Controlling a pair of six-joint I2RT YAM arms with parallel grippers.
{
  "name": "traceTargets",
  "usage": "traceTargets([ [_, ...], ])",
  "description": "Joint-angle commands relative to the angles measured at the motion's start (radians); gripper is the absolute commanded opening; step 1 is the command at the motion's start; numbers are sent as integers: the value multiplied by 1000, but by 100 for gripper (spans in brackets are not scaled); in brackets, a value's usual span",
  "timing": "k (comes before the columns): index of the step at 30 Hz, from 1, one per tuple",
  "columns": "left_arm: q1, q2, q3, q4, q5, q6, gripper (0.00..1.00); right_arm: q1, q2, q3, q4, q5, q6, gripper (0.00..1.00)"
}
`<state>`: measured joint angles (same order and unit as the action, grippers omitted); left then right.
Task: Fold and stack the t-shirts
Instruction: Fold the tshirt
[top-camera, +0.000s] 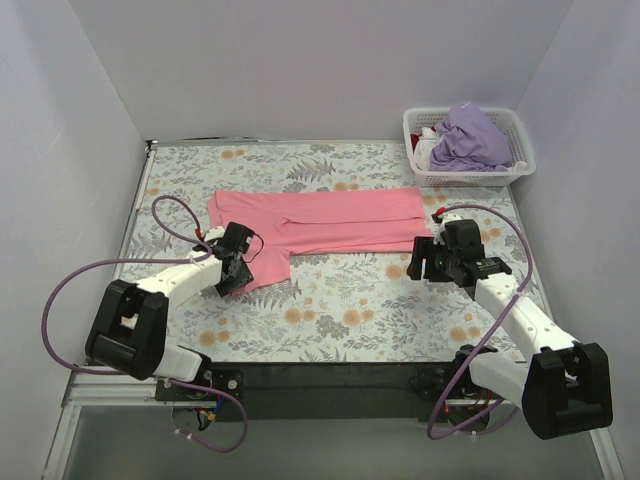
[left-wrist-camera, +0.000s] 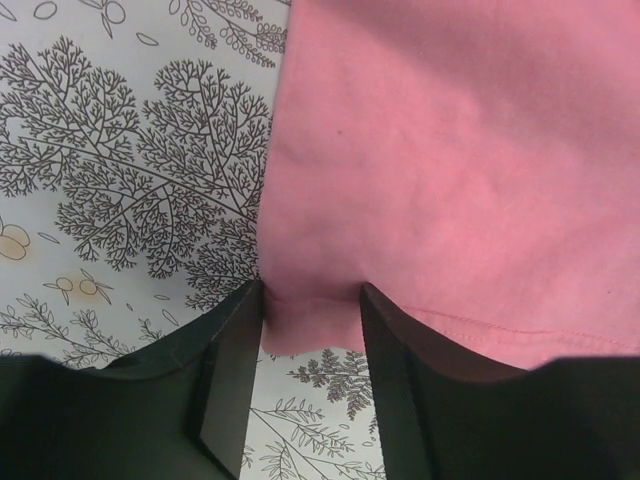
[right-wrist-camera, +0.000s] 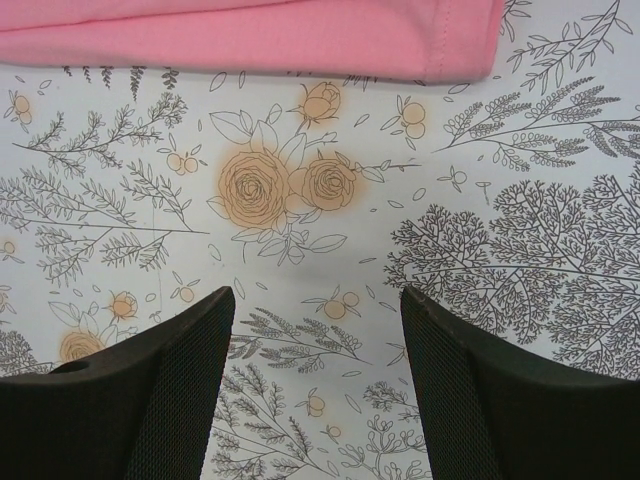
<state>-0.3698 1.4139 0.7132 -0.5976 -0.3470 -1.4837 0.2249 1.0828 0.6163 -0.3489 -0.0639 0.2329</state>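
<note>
left jaws closing on salmon pink t-shirt (top-camera: 330, 220), spread mid-worktop (top-camera: 350, 320) | right jaws apart, just beside its right hem | lavender t-shirt (top-camera: 470, 135) in basket (top-camera: 470, 179), far right corner

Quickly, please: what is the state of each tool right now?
Left tool: closing on the edge of the salmon pink cloth t-shirt.
Right tool: open, holding nothing, above the floral tablecloth.

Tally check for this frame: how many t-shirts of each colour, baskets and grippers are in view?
pink t-shirt: 1
lavender t-shirt: 1, bundled in the basket
white basket: 1
Grippers: 2 (left gripper, right gripper)
Total: 5
</note>
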Motion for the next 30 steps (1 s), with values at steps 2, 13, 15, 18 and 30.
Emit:
traceTargets([
  [2,-11,40,-21,16,-32,-39,36,1,-27,-13,33,-22,-4,74],
  [13,-8,101,231,-4,-144,29,0,2,-57,-24,37,-34,-23,74],
  [15,-4,141,307,8,-158,55,0,2,-63,-24,37,-36,-30,74],
  [18,11,258,465,24,-181,106,0,2,-69,-27,36,-39,-35,74],
  [30,72,632,914,84,-207,217,0,4,-77,-18,28,-80,-53,74],
])
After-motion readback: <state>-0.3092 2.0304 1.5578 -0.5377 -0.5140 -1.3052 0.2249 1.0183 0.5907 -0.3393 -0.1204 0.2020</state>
